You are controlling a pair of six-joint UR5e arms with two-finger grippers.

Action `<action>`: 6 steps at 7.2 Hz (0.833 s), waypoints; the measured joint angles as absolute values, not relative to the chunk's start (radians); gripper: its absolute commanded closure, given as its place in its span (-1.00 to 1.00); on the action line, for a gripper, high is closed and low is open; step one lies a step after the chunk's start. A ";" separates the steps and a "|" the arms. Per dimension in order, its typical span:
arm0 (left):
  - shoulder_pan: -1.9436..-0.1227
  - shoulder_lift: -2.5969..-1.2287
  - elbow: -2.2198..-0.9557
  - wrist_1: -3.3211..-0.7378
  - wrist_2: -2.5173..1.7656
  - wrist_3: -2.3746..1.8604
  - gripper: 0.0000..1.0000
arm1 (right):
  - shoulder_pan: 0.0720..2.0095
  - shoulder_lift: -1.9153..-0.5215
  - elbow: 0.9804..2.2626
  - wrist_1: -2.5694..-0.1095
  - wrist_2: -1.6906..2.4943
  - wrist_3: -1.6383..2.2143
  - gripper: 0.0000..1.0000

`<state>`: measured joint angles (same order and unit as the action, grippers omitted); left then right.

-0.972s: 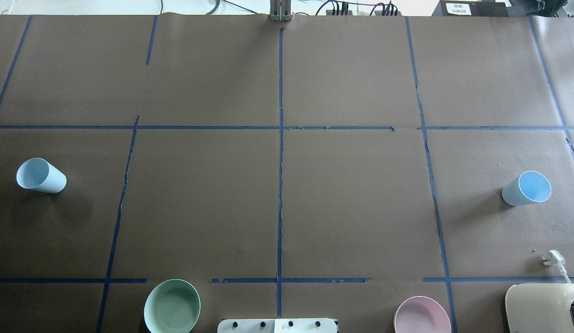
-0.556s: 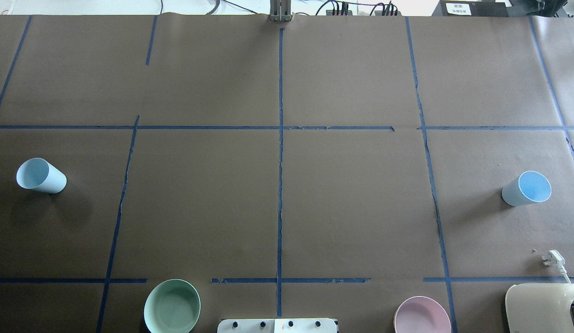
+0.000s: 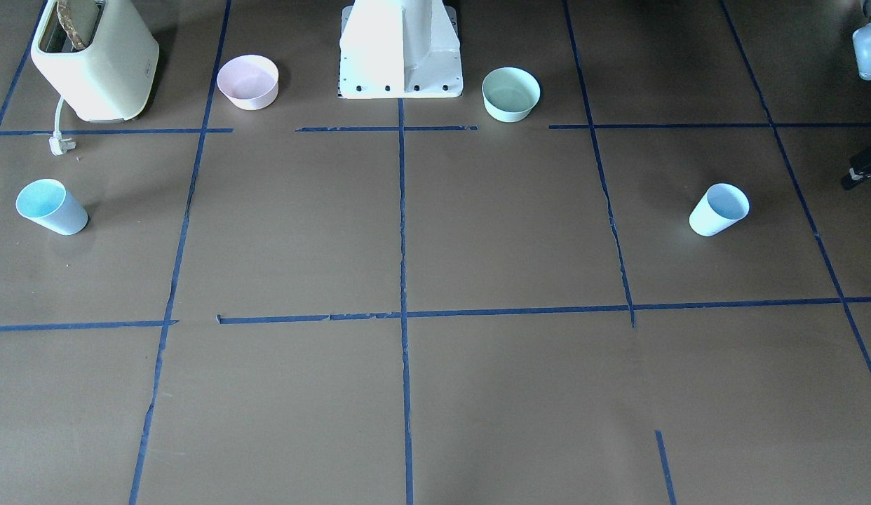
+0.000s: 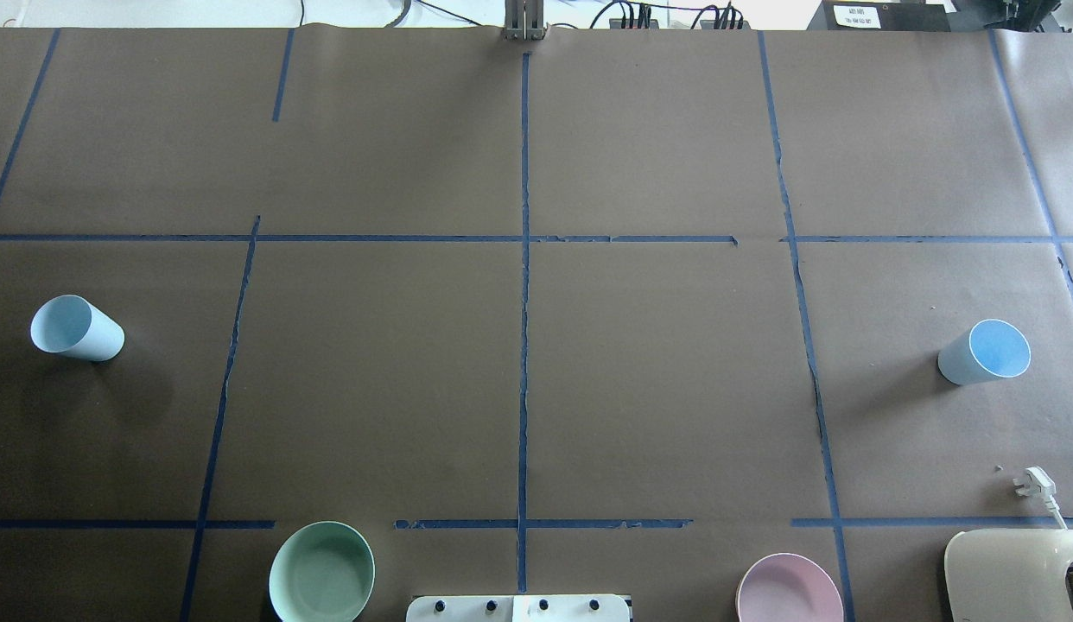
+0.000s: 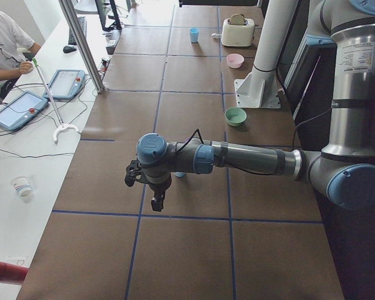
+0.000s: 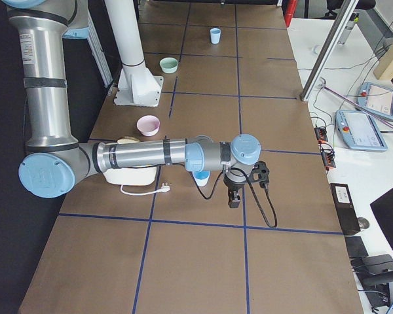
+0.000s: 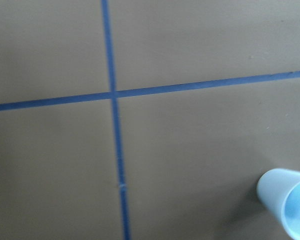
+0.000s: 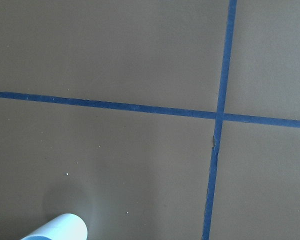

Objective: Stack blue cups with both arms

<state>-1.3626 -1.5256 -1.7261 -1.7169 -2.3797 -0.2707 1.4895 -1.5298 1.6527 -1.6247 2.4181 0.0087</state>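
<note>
Starting at my left gripper (image 5: 155, 204): it hangs fingers-down off the wrist of the left arm (image 5: 250, 159), which stretches out low and level across the table (image 4: 657, 389). The side camera shows it small and dark, so I cannot tell whether the jaws are spread or pressed together. Its wrist camera looks straight down on a crossing of blue tape lines (image 7: 113, 93), with the left blue cup (image 7: 285, 201) in the lower right corner of that view, near but apart from the gripper.

Over to the right gripper (image 6: 234, 201): same pose, pointing down from the end of the right arm (image 6: 144, 155), black cable looping beside it. Again, I cannot tell how the jaws stand. Its wrist view shows the right blue cup (image 8: 60, 229) poking in at the bottom edge, left of centre.

From overhead, the left blue cup (image 4: 77, 328) stands mouth up by the table's left edge, and the right blue cup (image 4: 984, 352) stands mouth up by the right edge. The two are well apart, with the whole middle of the table between them. Neither touches anything but the brown table cover.

Nearer the robot's base, the mint-green bowl (image 4: 321, 572) and the pink bowl (image 4: 789, 591) sit on either side of the white pedestal (image 3: 400, 49). A cream toaster (image 3: 95, 59) stands beyond the pink bowl, its white plug (image 4: 1033, 482) lying loose on the table.
</note>
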 measured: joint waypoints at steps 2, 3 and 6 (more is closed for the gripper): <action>-1.247 -1.519 -1.730 -1.843 -2.377 -0.521 -1.00 | 1.487 -1.532 1.650 -1.599 2.426 0.010 -1.00; -1.194 -1.519 -1.727 -1.879 -2.373 -0.596 -1.00 | 1.485 -1.536 1.646 -1.583 2.427 0.011 -1.00; -1.088 -1.517 -1.705 -1.917 -2.355 -0.672 -1.00 | 1.481 -1.541 1.639 -1.573 2.430 0.014 -1.00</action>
<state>-1.0883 -1.5174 -1.7051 -1.9167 -2.3555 -0.6720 1.4809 -1.5412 1.6386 -1.5728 2.4297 0.0135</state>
